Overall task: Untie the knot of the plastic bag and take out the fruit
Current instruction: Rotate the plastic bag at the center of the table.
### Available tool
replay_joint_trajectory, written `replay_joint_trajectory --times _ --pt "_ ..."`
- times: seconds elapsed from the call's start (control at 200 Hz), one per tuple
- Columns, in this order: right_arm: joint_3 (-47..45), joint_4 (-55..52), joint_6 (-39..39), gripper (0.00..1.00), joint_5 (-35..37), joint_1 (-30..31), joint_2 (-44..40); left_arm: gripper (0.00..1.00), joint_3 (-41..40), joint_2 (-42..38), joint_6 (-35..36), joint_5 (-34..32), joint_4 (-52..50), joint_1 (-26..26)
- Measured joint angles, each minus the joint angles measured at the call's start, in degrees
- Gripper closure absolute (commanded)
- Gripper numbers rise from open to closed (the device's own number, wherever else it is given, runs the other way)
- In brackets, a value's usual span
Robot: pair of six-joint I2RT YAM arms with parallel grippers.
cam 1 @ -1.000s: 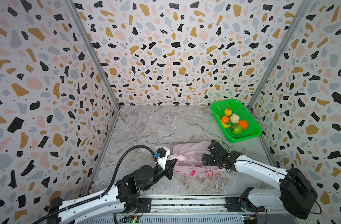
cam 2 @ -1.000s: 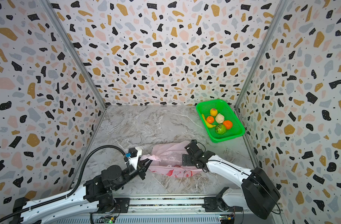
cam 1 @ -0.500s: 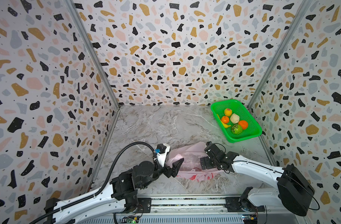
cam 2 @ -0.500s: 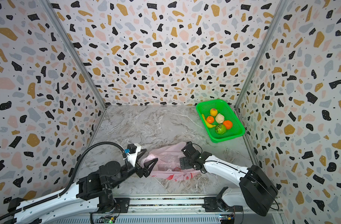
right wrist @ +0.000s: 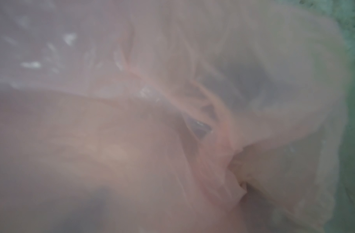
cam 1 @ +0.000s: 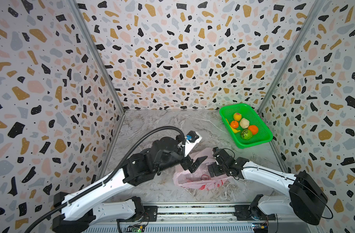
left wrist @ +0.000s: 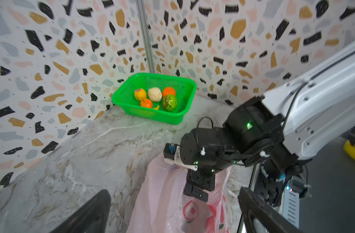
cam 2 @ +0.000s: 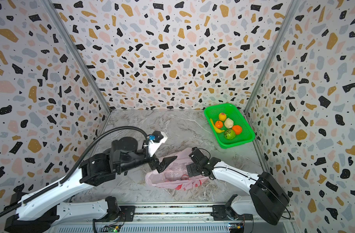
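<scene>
Two robot arms lean over a marble-look counter [cam 1: 156, 125] inside a speckled booth. A limp pink plastic bag [cam 1: 194, 179] lies gaping open near the front edge, betw. both arms; no knot can be made out on it.

L gripper [cam 1: 192, 163] hovers over the bag's left end, jaws released and spread wide, holding nothing. R gripper [cam 1: 216, 163] sits at the bag's right end, jaws also spread. It seems to press on the film w/o pinching it, though its wrist view is only blurred pink plastic [right wrist: 172, 121], so contact is unclear.

The fruit [cam 1: 241, 125] – oranges, peach, banana, a green one, a cream bumpy one – sits in a green basket [cam 1: 263, 139] at the back right corner, well apart from the bag. The bag looks about empty, but something small may hide in its folds.

Risks, as a guess:
- Thin film may cling to or snag on open jaws as an arm lifts, dragging the bag off the front edge.
- Both arms are close, so a careless pull-back could knock them together.
- A wide sweep by the R arm could bump the basket and spill fruit.
</scene>
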Motion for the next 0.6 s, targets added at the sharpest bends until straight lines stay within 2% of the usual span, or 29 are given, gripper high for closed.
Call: replay_joint_trajectory --times 0.27,0.601 --pt "-0.04 0.33 -0.31 0.00 -1.99 -0.94 -2.45 0.00 0.00 13.51 7.23 5.70 -5.29 4.61" --pt "-1.18 1.40 -0.28 0.00 -3.87 -1.40 -4.20 0.06 -6.69 18.25 9.25 3.41 -3.85 4.20"
